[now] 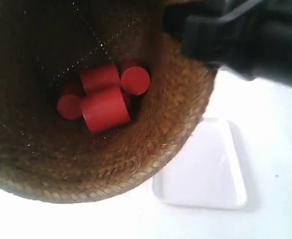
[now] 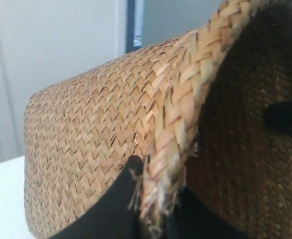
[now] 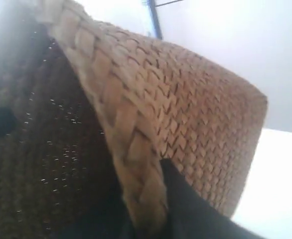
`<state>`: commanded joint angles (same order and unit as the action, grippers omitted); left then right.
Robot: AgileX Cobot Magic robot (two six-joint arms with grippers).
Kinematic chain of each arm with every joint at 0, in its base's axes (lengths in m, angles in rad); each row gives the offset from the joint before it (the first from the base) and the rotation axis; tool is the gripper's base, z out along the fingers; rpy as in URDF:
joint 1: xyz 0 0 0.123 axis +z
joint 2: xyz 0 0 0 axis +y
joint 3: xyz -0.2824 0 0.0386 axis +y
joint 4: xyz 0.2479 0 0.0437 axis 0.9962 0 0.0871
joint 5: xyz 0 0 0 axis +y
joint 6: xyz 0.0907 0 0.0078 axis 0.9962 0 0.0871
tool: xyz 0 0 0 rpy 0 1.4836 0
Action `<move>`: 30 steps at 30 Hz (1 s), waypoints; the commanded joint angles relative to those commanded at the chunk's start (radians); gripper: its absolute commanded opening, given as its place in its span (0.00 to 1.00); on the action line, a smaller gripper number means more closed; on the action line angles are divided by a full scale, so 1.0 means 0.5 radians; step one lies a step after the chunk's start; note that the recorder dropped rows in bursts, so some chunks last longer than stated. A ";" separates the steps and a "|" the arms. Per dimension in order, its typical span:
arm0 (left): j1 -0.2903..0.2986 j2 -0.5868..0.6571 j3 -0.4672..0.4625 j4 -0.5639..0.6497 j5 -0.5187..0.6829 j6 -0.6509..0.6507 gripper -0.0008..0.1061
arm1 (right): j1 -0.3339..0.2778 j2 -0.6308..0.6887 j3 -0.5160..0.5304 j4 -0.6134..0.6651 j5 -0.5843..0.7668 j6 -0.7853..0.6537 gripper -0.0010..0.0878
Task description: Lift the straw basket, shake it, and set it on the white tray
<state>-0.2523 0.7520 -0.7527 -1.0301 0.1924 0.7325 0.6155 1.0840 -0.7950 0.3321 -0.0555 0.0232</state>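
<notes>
1. The straw basket (image 1: pixel 151 149) filled the exterior view's left, mouth towards the camera, red cylinders (image 1: pixel 103 107) heaped inside.
2. The white tray (image 1: pixel 206 169) lay on the table (image 1: pixel 280 149) at lower right, one corner hidden behind the basket's rim.
3. The left gripper (image 2: pixel 156 199) was clamped on the braided rim, a finger on each side.
4. The right gripper (image 3: pixel 146 204) pinched the rim likewise.

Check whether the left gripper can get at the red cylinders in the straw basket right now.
Probably not: the left gripper is clamped on the straw basket at its braided rim, helping hold it up, and the red cylinders lie deep at its bottom.
</notes>
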 joint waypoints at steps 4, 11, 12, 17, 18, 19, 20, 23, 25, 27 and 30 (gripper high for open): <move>0.000 -0.180 -0.171 0.011 0.341 0.109 0.01 | 0.144 -0.265 -0.059 -0.226 0.256 -0.030 0.01; 0.000 -0.216 -0.173 -0.141 0.362 0.291 0.01 | 0.186 -0.469 -0.052 -0.170 0.041 -0.225 0.01; 0.000 -0.127 -0.044 -0.226 0.156 0.298 0.01 | 0.134 -0.356 0.096 -0.140 -0.182 -0.225 0.01; 0.000 -0.149 -0.249 -0.364 0.439 0.388 0.01 | 0.109 -0.335 -0.070 -0.027 0.495 -0.081 0.01; 0.000 -0.170 -0.268 -0.323 0.456 0.389 0.01 | 0.143 -0.428 -0.079 -0.027 0.447 -0.081 0.01; 0.000 -0.170 -0.250 -0.316 0.425 0.414 0.01 | 0.151 -0.453 -0.047 -0.027 0.292 -0.081 0.01; 0.000 -0.142 -0.191 -0.316 0.349 0.454 0.01 | 0.151 -0.447 0.024 -0.027 0.111 -0.081 0.01; 0.000 0.057 -0.007 -0.423 0.108 0.455 0.01 | 0.113 -0.170 0.220 -0.012 -0.413 -0.171 0.01; 0.000 0.048 -0.082 -0.452 0.222 0.464 0.01 | 0.088 -0.127 0.184 0.153 -0.372 -0.003 0.01; 0.000 -0.056 -0.237 -0.452 0.458 0.468 0.01 | 0.144 -0.288 0.063 0.110 -0.080 0.161 0.01; 0.000 -0.178 -0.338 -0.347 0.519 0.464 0.01 | 0.224 -0.471 -0.021 -0.007 0.216 0.013 0.01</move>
<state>-0.2523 0.6627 -0.9214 -1.2038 0.4519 0.9646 0.7272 0.8485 -0.8055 0.3284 0.0526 0.0296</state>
